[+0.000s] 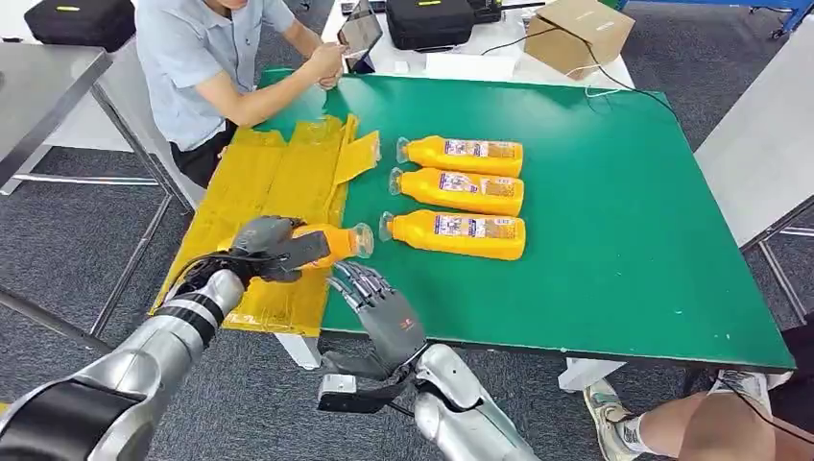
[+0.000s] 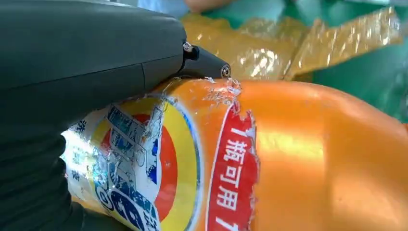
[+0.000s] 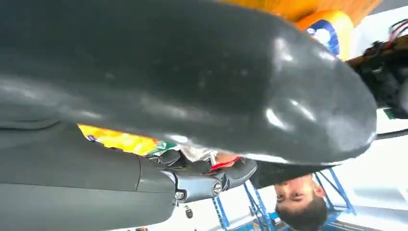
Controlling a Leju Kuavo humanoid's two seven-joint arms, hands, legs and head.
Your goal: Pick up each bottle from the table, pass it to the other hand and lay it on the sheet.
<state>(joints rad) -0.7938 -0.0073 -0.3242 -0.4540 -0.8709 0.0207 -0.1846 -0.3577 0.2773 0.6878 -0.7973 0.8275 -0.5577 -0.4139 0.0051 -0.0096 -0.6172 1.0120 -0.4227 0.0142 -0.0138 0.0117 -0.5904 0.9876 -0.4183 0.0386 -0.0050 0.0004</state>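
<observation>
Orange bottle (image 1: 338,242) gripped in the left hand (image 1: 269,248), lying sideways, clear cap end poking out toward the green table (image 1: 624,230), body above the near edge of the yellow sheet (image 1: 278,192). Full of orange liquid, torn label peeling in the left wrist view (image 2: 159,178). Fingers wrapped over its body, thumb (image 2: 96,57) pressed along the top. Right hand (image 1: 379,307) just beside the bottle's cap end, fingers spread apart, holding nothing, hovering at the table's near edge. Farther onto the table from the sheet: three more orange bottles (image 1: 461,192) lying in a row, parallel, caps toward the sheet, all filled. Beyond the sheet, a seated person (image 1: 206,67) leaning arms on the table's far corner.
</observation>
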